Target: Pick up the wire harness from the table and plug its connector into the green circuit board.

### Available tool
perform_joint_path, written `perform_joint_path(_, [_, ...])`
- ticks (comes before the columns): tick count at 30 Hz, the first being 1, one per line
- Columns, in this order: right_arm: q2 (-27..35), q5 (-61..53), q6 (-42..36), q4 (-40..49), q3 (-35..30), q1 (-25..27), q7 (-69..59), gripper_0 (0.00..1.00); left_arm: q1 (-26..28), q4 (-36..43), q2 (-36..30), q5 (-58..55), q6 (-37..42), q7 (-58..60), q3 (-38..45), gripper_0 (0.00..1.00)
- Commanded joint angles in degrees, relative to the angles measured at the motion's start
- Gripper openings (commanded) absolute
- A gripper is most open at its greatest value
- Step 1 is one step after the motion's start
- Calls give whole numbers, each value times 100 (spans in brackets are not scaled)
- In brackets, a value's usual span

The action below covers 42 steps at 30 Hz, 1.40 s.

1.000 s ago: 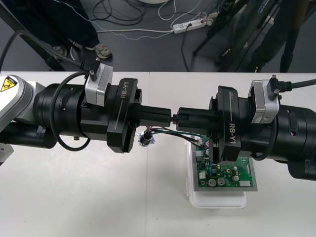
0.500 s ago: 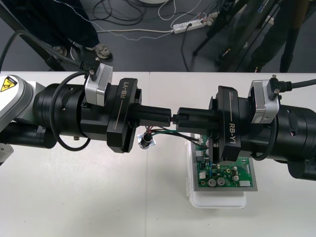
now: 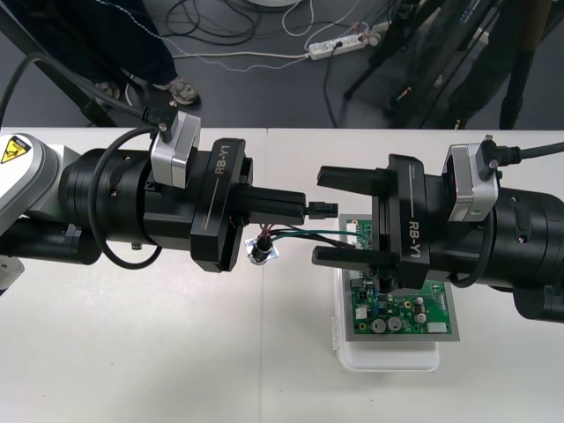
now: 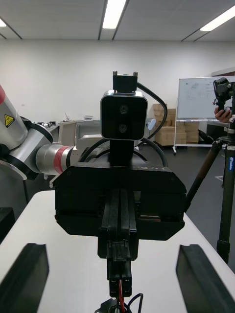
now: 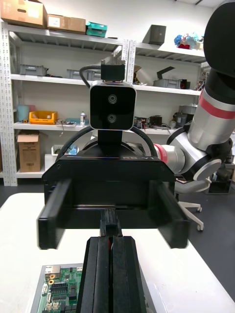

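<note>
Mid-handover: left end effector (image 3: 302, 208) clenched on the black plug (image 3: 323, 209) of the wire harness (image 3: 298, 233), near the green circuit board (image 3: 401, 310). Right end effector (image 3: 319, 216) released, its fingers straddling the plug. Next, seemingly: the right closes on the plug, then aligns it over the board.

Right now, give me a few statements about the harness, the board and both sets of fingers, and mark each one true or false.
1. The left fingers are shut on the black plug. True.
2. The right fingers are clamped on the plug too. False: they stand wide apart, one on each side of it.
3. The plug sits in the green board. False: it is at the tips of the left fingers, not in the board.
4. The metal socket is off the board, on its left side. True.
</note>
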State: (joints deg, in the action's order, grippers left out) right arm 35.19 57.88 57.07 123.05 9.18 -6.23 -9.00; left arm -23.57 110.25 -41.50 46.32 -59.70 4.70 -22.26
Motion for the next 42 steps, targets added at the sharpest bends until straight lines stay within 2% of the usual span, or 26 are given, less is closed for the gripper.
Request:
perform_joint_path(1, [-65, 4, 32, 202, 58, 43, -199, 100, -262, 181, 107, -123, 222, -461, -60, 0])
perform_joint_path(15, [-21, 100, 59, 211, 58, 43, -278, 100, -253, 181, 63, -140, 222, -540, -51, 0])
perform_joint_path(27, [753, 540, 586, 202, -171, -1, -1043, 100, -209, 181, -183, -123, 213, -567, -77, 0])
perform_joint_path(42, [1069, 1823, 3223, 202, -1437, -414, -2607, 100, -7, 128, -455, -114, 213, -575, -323, 0])
